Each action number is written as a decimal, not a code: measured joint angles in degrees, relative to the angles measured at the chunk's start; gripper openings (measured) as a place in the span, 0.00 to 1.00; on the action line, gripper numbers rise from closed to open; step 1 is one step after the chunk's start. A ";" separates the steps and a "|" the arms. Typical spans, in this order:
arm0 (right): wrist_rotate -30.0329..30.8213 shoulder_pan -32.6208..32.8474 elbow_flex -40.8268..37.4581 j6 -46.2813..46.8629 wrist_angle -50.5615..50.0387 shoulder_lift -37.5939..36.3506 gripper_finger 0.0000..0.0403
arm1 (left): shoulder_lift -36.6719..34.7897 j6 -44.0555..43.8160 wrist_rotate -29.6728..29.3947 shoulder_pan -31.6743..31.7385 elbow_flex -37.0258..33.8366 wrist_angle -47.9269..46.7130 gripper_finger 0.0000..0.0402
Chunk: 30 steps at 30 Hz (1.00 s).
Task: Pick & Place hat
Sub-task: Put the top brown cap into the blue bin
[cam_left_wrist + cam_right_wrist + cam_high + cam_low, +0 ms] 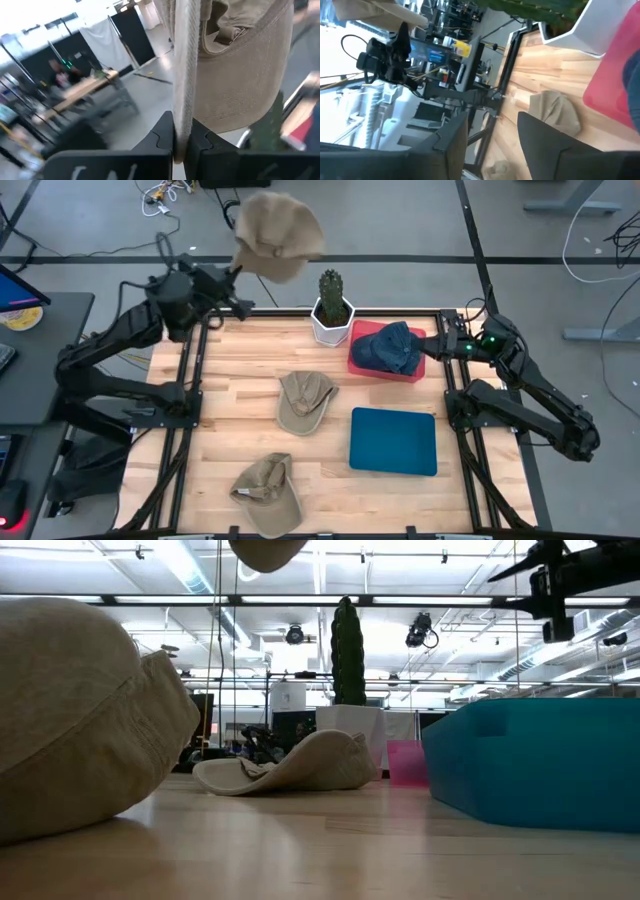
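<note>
My left gripper (236, 275) is raised beyond the table's far left corner, shut on a tan hat (277, 235) that shows large in the left wrist view (240, 65). Two more tan hats lie on the wood: one at the middle (303, 399), one at the near edge (268, 492). A navy hat (392, 348) rests on the pink tray (365, 363). My right gripper (432, 345) hovers open just right of the pink tray, near the navy hat. A teal tray (393, 441) lies near the right side. My left gripper pinches the tan hat's brim edge (183, 100) between its two fingers (159, 136), the brim standing edge-on in the jaws. The fingers point away from the arm toward the table's right. The hat is lifted clear, high above the table, its crown hanging out beyond the fingertips.
A cactus in a white pot (332, 307) stands at the far edge beside the pink tray. Black frame rails (190, 390) run along both table sides. Bare wood lies at the near right and the far left.
</note>
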 joint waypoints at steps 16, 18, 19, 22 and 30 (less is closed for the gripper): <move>7.36 9.63 0.00 6.42 7.63 0.03 0.44 | 11.85 30.60 -24.03 -16.62 1.34 8.59 0.03; 8.63 10.87 0.00 7.08 8.04 0.26 0.44 | 11.79 31.56 -24.08 -18.60 1.36 10.13 0.03; 9.04 11.51 0.00 7.44 8.43 0.44 0.44 | 11.78 32.15 -24.28 -19.45 1.36 10.09 0.03; 10.01 13.44 0.00 9.10 10.85 1.37 0.44 | 11.83 34.56 -27.13 -21.44 1.36 9.77 0.03; 13.17 20.53 -0.02 15.99 25.86 6.32 0.44 | 11.94 36.17 -32.26 -24.31 1.36 9.87 0.03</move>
